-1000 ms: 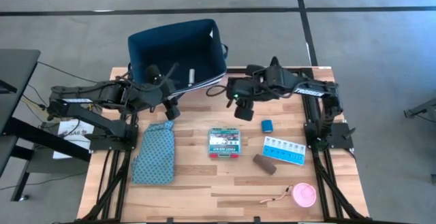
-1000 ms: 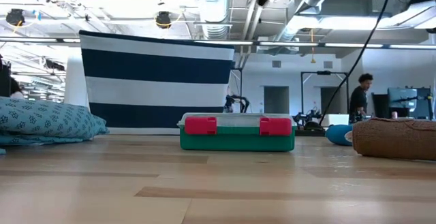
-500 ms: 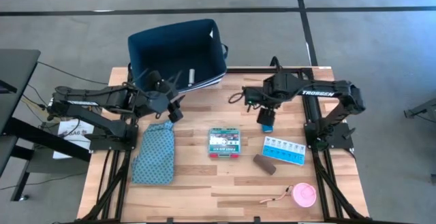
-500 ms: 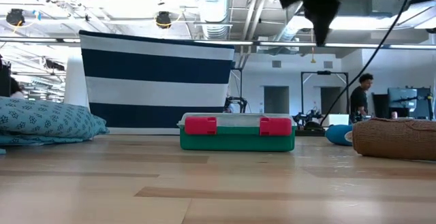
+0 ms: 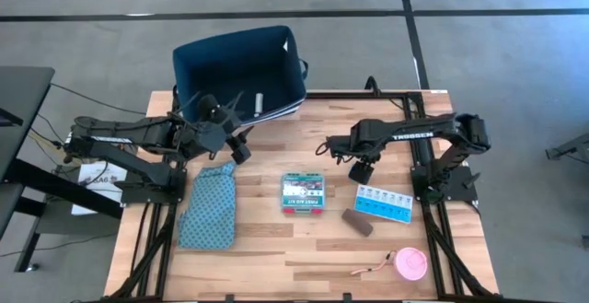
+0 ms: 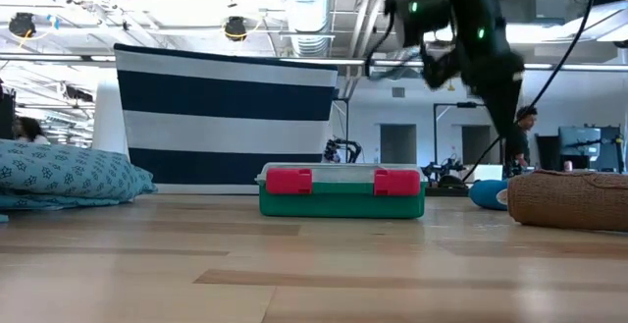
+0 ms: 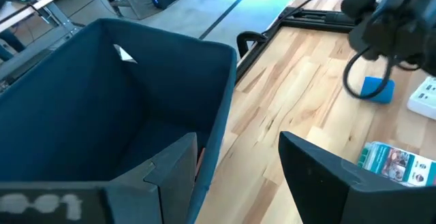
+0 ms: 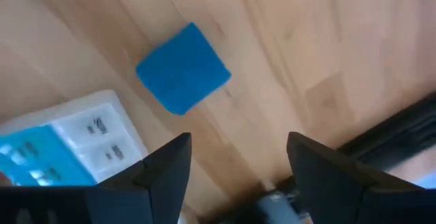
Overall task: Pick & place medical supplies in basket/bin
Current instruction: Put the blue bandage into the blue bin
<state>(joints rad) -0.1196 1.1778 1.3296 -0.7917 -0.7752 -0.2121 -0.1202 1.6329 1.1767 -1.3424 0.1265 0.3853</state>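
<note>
The navy bin (image 5: 239,68) stands at the table's far edge with a white tube (image 5: 259,103) inside; its white tag (image 7: 124,54) shows at the rim. My left gripper (image 5: 237,148) hovers open at the bin's near corner (image 7: 204,135). My right gripper (image 5: 361,168) hangs open just above the blue block (image 8: 182,76), which it covers in the high view. The green-white box (image 5: 304,192), pill organiser (image 5: 384,203), brown block (image 5: 357,222) and pink disc (image 5: 410,264) lie flat on the table. I see no red-capped vial.
A blue patterned cloth pouch (image 5: 209,206) lies flat at the table's left near side. The pill organiser (image 8: 68,149) sits close beside the blue block. The arm frames run along both table sides. People show in the room behind, in the low view.
My right gripper has swung from beside the bin toward the table's right and near side and has come down over the blue block, staying open. Nothing on the table has moved.
</note>
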